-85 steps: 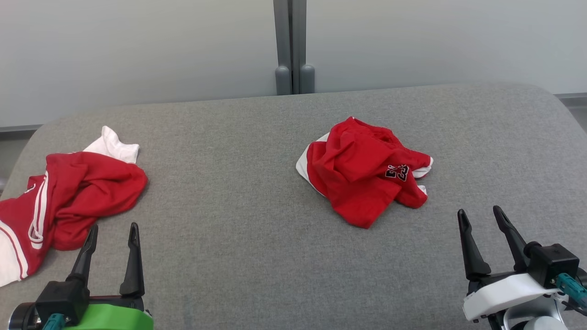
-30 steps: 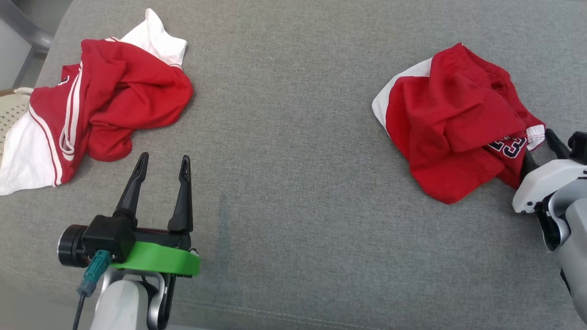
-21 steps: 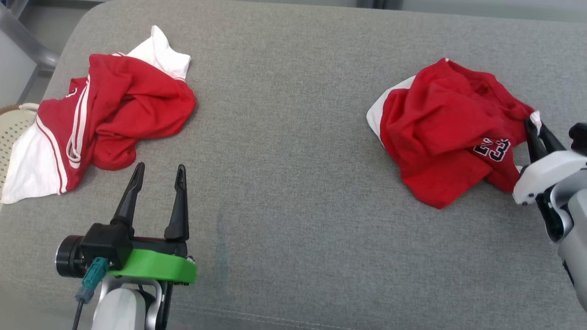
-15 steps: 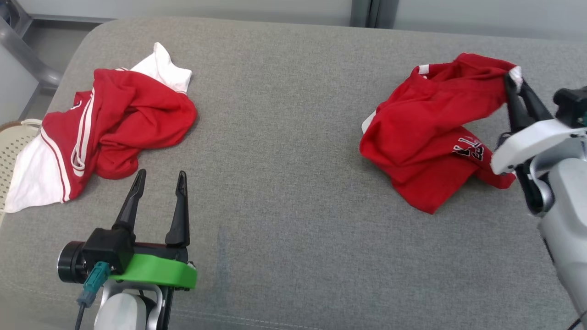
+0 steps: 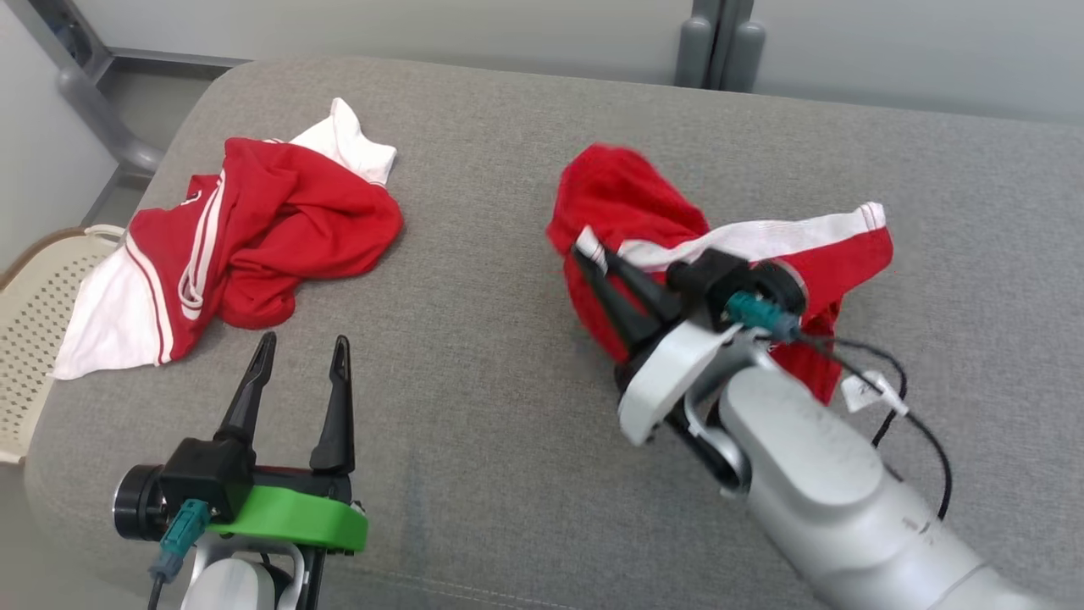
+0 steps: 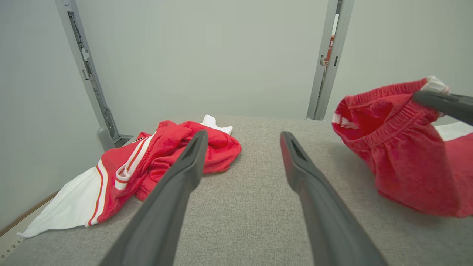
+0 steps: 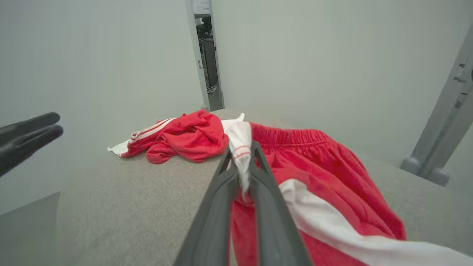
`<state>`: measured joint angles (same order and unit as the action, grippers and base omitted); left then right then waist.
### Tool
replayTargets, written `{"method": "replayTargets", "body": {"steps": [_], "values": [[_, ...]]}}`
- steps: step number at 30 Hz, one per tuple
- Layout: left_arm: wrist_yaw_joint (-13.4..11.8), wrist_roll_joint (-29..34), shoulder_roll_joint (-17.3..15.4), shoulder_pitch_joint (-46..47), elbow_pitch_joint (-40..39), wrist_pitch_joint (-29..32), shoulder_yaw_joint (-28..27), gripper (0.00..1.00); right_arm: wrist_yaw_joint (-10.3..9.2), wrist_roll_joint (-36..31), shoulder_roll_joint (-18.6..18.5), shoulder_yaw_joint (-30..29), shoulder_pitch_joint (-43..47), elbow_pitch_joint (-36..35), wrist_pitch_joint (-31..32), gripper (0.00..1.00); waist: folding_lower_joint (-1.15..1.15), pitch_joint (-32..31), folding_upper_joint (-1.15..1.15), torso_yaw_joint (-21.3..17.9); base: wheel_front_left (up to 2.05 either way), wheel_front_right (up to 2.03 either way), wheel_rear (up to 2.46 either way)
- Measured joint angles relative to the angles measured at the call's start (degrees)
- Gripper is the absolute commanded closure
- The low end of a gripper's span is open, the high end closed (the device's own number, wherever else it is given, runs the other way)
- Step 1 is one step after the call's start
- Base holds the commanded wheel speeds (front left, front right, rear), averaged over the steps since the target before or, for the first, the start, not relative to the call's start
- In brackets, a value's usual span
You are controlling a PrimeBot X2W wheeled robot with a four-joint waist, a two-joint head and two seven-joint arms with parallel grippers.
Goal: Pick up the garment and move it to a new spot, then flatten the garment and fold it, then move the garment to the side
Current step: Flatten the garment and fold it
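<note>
Mid-frame, my right gripper (image 5: 583, 252) pinches the red shorts (image 5: 644, 212) by their waistband corner; light, limp cloth, I judge. Lower left, my left gripper (image 5: 303, 347) gapes empty.

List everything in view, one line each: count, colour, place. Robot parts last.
red shorts: one, red with a white side stripe, centre-right, waistband raised off the surface
crumpled garment: one, red and white, lying far left
padded surface: one, grey, under both garments
basket: one, cream, perforated, past the surface's left edge
posts: two, grey, behind the far edge
left gripper: one, dark fingers, near left, open, holding nothing
right gripper: one, dark fingers, centre, shut on the waistband
</note>
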<state>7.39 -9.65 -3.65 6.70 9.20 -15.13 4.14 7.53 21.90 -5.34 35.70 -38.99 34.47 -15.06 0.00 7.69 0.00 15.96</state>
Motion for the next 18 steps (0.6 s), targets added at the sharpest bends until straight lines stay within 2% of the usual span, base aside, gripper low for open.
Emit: {"method": "replayTargets", "body": {"steps": [5, 6, 7, 10, 14, 18], "values": [[0.0, -0.31, 0.1, -0.01, -0.04, 0.01, 0.69, 0.0, 0.0, 2.49, 2.01, 7.38, 5.32, 3.13, 0.0, 1.0, 0.0, 0.5, 0.0, 1.91, 0.0, 0.0, 0.0], [0.0, -0.35, 0.14, -0.01, -0.05, 0.01, 0.71, 0.0, 0.0, 2.61, 2.21, 8.33, 6.1, 3.55, 0.01, 0.68, 0.0, 0.63, 0.0, 2.14, 0.0, 0.0, 0.0], [0.0, -0.36, 0.18, -0.01, -0.04, 0.01, 0.7, 0.0, 0.0, 2.65, 2.41, 9.14, 6.86, 3.78, 0.01, 0.0, 0.0, 0.82, 0.0, 2.34, 0.0, 0.0, 0.0], [0.0, -0.36, 0.27, -0.02, -0.04, 0.0, 0.41, 0.0, 0.0, 2.74, 2.5, 9.42, 7.23, 4.48, 0.0, 0.0, 0.0, 1.17, 0.0, 2.44, 0.0, 0.0, 0.0], [0.0, -0.27, 0.33, -0.43, -0.13, 0.0, -0.45, 0.0, 0.0, 2.26, 2.3, 6.0, 5.59, 3.76, 0.01, 0.0, 0.0, 1.0, 0.0, 1.46, 0.0, 0.0, 0.0], [0.0, -0.1, 0.38, -0.91, -0.23, 0.0, -1.04, 0.0, 0.0, 0.49, -1.32, -0.15, 3.1, 2.49, 0.01, 0.0, 0.0, 0.39, 0.0, 0.2, 0.0, 0.0, 0.0]]}}
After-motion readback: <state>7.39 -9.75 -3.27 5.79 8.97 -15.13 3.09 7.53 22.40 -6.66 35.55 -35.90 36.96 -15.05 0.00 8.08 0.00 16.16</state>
